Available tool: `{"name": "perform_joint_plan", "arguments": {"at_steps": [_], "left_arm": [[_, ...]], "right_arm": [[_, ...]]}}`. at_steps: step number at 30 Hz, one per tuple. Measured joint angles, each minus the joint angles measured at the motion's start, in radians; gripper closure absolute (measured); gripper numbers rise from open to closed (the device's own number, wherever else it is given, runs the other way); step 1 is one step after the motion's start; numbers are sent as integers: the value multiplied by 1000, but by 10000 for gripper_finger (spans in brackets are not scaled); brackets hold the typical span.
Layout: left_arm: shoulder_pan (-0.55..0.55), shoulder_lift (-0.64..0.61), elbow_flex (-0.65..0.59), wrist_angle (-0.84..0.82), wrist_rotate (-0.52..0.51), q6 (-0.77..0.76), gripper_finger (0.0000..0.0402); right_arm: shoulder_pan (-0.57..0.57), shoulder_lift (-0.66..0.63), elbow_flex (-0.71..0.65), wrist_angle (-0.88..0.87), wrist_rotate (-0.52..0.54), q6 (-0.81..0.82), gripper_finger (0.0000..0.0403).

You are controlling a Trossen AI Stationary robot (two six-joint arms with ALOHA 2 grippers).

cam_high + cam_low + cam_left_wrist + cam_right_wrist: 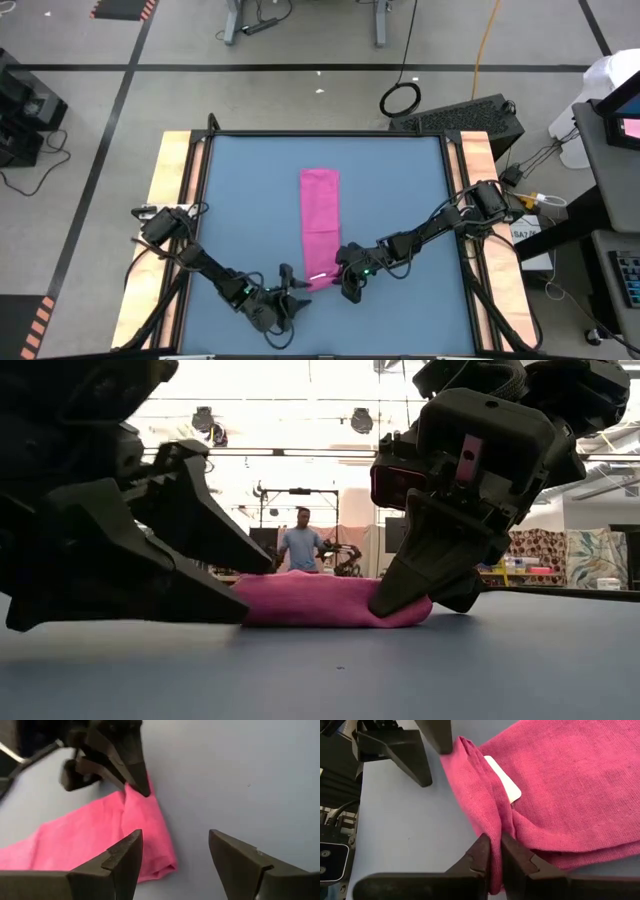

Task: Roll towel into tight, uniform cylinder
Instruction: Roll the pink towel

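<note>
At the near end of the towel (320,225), which lay as a long folded strip on the table (240,200), the right gripper (495,851) was clamped on a pinched fold. The left gripper (175,857) stood open just beside that end, holding nothing. Rolling appeared barely begun; next, the left should likely seize the same edge. The low view showed the towel between both grippers.

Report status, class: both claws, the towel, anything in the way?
Right claw shut on the towel's near end. Left claw open beside that end, holding nothing. Towel a long folded strip, not yet rolled. Nothing blocking.
</note>
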Motion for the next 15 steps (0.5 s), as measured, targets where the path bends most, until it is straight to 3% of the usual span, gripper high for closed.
{"name": "perform_joint_plan", "arguments": {"at_steps": [7,15], "left_arm": [[40,10,0,-15,73,-72,175],[59,13,2,-55,87,-154,230]], "right_arm": [[0,0,0,0,0,0,376],[1,0,0,0,0,0,375]]}}
